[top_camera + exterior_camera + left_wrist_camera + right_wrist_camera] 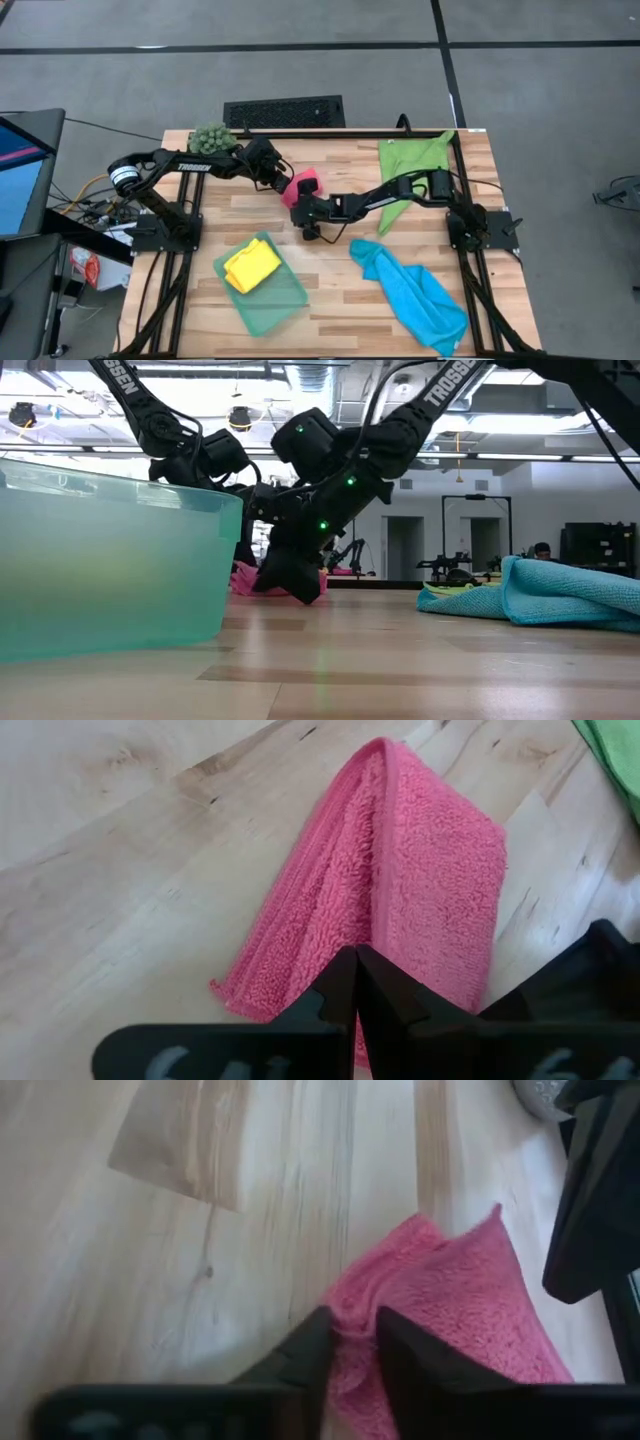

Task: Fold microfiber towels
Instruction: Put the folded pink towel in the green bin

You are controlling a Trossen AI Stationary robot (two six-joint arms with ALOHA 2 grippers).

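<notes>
The pink towel (303,187) lies bunched at the table's middle, with my right gripper on it. My left gripper (357,975) reaches in from the far left and is shut just above the towel. My right gripper (352,1345) comes from the right, slanting down, with pink cloth between its fingers. The yellow towel (252,265) lies folded in the teal tray (285,305). Bunched near the right front edge is the blue towel (410,295). The green towel (415,155) lies at the far right. My left gripper has nothing between its two shut fingers, slanting down from the far left. The pink towel's ridge lies below the fingertips, and the cloth slopes down from it onto the table on both sides. My right gripper has a bunched edge of the pink towel (350,1305) between its two fingers, slanting down from the table's right. How many layers it has I cannot tell. The cloth beyond the fingers rests on the table.
A spiky green plant ball (212,137) sits at the far left corner, beside my left arm. The teal tray's wall (110,570) fills the near left of the low view. Bare wood shows between the tray and the blue towel (560,592).
</notes>
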